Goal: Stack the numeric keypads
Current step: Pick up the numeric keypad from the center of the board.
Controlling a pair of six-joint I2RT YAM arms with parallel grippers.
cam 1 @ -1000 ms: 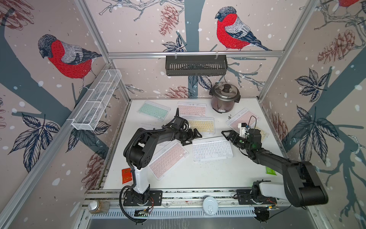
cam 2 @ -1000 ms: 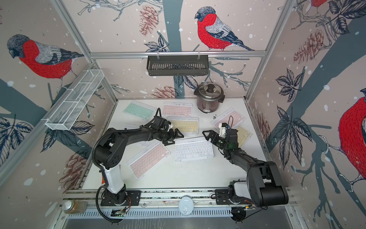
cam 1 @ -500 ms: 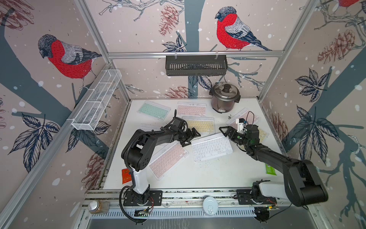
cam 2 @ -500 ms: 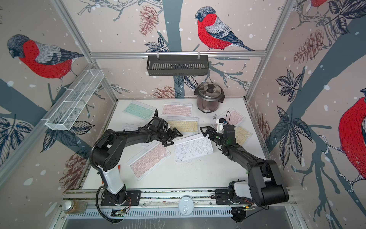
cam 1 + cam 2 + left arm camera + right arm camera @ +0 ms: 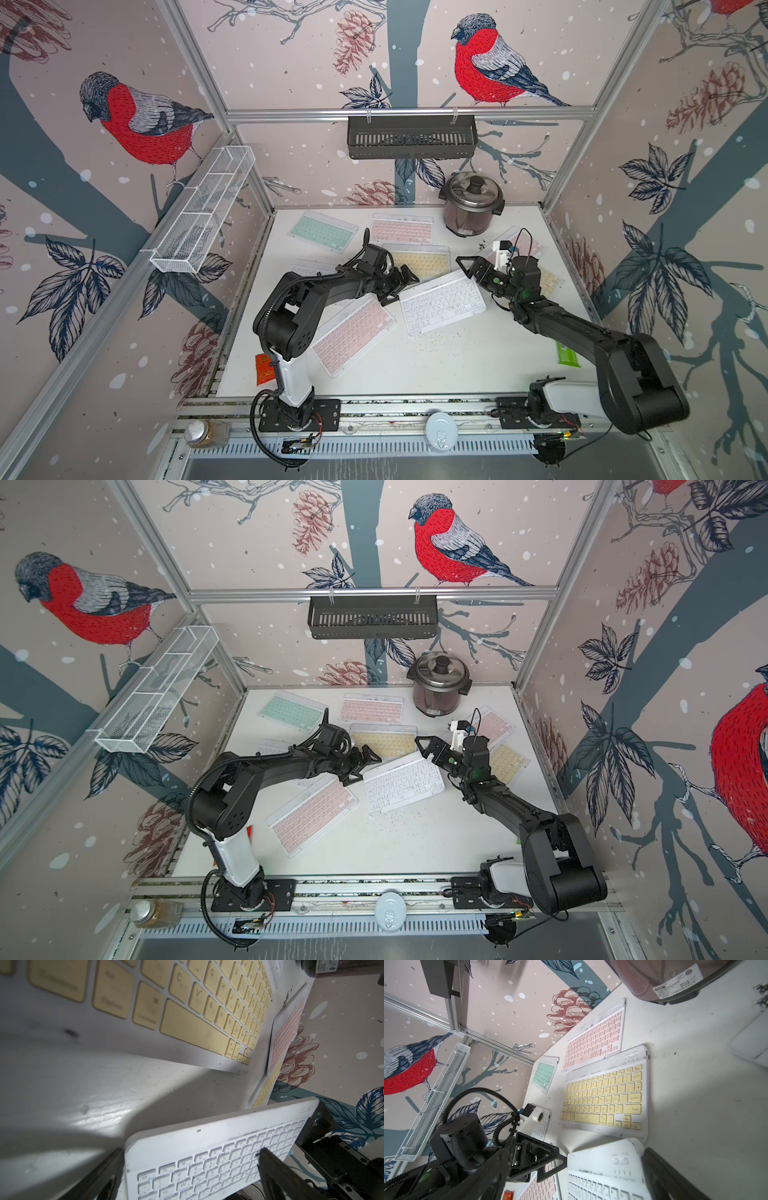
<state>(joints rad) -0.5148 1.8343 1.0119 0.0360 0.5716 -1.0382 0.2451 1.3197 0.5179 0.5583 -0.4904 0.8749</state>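
Top views, white keypad: a flat rectangular white-keyed keypad point(image 5: 442, 301) point(image 5: 403, 787) in a clear-white plastic frame is held slantwise over the centre of the white counter point(image 5: 457, 365), its right end lifted. Its far edge reaches the near corner of the yellow-keyed keypad point(image 5: 422, 262) at its 12 o'clock. It does not rest on that corner.
Top views, left arm: the black left end effector point(image 5: 398, 287) is at the white-keyed keypad's 9 o'clock end, jaws spread, with the corner of that end between them.
Top views, right arm: the black right end effector point(image 5: 471, 275) is at the 2 o'clock corner, jaws wide apart.
Top views, other keypads: a near pink-keyed keypad point(image 5: 353, 332) lies just beside the white one at 8 o'clock. A mint-green-keyed keypad point(image 5: 324, 230) lies at 11 o'clock and a far pink-keyed keypad point(image 5: 401, 228) at 12, both by the back wall.
Top views, cooker: a round lidded steel rice cooker point(image 5: 471, 203) stands at 1 o'clock.
Left wrist, grip: the dark fingers point(image 5: 274, 1172) stand apart, one over the white keys and the other at the frame's edge. Whether they press on the keypad I cannot tell.
Right wrist, grip: the fingers point(image 5: 664, 1172) are spread wide, with the white-keyed keypad's short end between them and the yellow-keyed keypad just beyond.
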